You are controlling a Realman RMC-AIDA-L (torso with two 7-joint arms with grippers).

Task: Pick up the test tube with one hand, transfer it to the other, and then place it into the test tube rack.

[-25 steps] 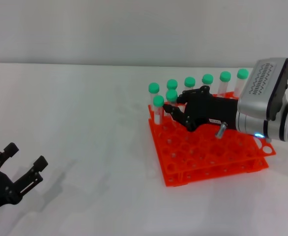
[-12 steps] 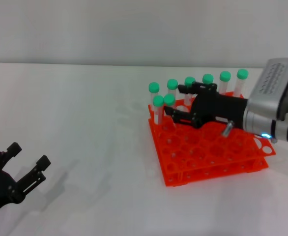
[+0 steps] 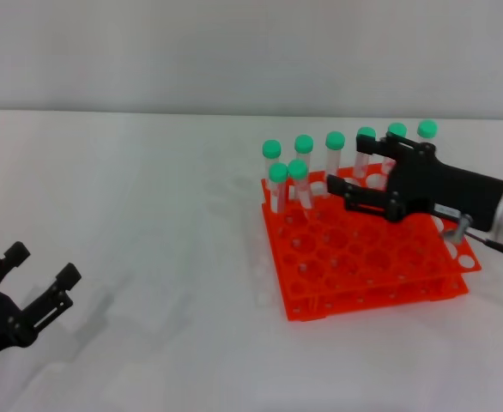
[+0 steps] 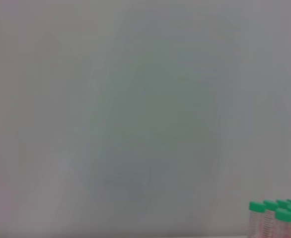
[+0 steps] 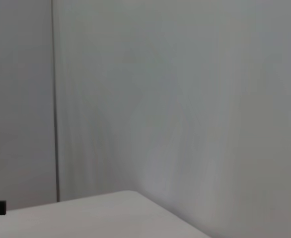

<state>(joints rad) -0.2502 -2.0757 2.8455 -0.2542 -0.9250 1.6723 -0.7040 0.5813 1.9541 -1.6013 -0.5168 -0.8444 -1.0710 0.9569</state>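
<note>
Since a second ago, your right black two-fingered gripper with the small white label (image 3: 359, 192) has drawn back rightward from the left cluster of tubes, and its fingers (image 3: 365, 204) now stand parted and empty over the far middle of the rack; the left gripper has barely shifted. Starting at the near left edge of the white table (image 3: 148, 223), your left black two-fingered gripper (image 3: 37, 264) sits idle with its fingers spread wide, holding nothing, well apart from everything else. Moving right, the bright orange two-tiered plastic rack with its grid of round holes (image 3: 367, 266) holds eight slim clear tubes with round green caps. The test tube just released (image 3: 300, 182) stands in the second row at the far left corner, its long axis near upright but leaning slightly, just beside a neighbouring tube (image 3: 278, 184). That tube lies to the left of your right gripper's fingertips, and the right arm is by far the nearer one. My read is that placement is done and only retreat remains. On the gripper's white label I can read no writing, and no brand shows anywhere.
</note>
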